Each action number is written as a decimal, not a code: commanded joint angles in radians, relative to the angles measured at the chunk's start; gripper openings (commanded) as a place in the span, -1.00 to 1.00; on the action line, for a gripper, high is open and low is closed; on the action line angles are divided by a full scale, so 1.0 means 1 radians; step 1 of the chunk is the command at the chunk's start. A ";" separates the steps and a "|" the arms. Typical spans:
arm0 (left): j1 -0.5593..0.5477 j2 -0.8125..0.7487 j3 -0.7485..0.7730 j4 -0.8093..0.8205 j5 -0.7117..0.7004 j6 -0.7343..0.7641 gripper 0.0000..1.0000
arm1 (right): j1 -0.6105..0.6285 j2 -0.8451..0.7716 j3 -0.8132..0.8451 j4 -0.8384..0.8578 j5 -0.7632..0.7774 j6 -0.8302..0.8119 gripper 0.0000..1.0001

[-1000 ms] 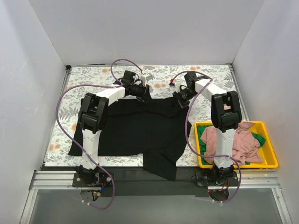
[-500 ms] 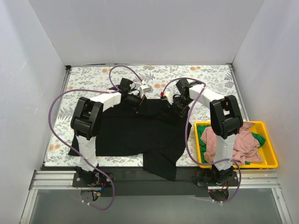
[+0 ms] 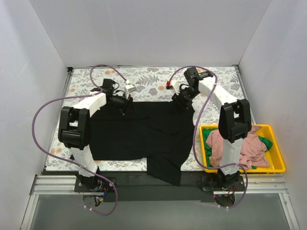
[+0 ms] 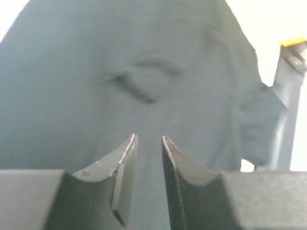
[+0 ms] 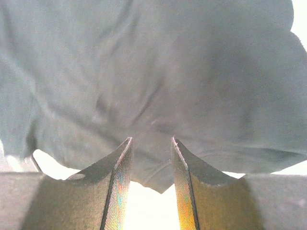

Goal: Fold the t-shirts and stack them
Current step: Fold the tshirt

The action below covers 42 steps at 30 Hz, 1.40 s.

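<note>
One black t-shirt (image 3: 144,136) lay spread over the middle of the tabletop (image 3: 153,79), one near corner drooping off the front edge, and its far edge had stayed straight. Half a second before, that edge already lay straight between two arms crowded together at the centre. Now it still ran flat and wide, but the left arm had swung away. The left pincer (image 3: 123,102) had slid out toward the shirt's left shoulder, and the right pincer (image 3: 183,101) had stayed near the right one.

Both wrist views showed the fingers set a narrow gap apart with black cloth filling the view beyond. Whether either was actually pinching the fabric, I could not tell.

My read was that this was the folding stage, with the shirt laid flat and the far side already folded over toward the front. Off to the right, the pink t-shirt (image 3: 249,146) and the green t-shirt (image 3: 207,136) sat crumpled in the yellow bin (image 3: 279,168), not yet folded.
</note>
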 commanded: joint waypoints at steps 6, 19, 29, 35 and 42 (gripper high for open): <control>0.216 0.025 0.126 0.102 -0.273 -0.312 -0.40 | -0.005 0.218 0.295 0.029 0.162 0.298 -0.16; 0.465 0.135 0.138 -0.004 -0.620 -0.318 -0.49 | 0.004 0.365 0.354 0.057 0.498 0.237 -0.18; 0.492 0.406 0.423 0.004 -0.695 -0.343 -0.59 | 0.006 0.584 0.657 0.143 0.642 0.182 -0.16; 0.495 0.558 0.655 -0.028 -0.656 -0.351 -0.55 | 0.007 0.577 0.698 0.345 0.711 0.159 0.17; 0.500 0.276 0.646 -0.056 -0.384 -0.329 0.34 | 0.029 0.249 0.542 0.379 0.536 0.088 0.79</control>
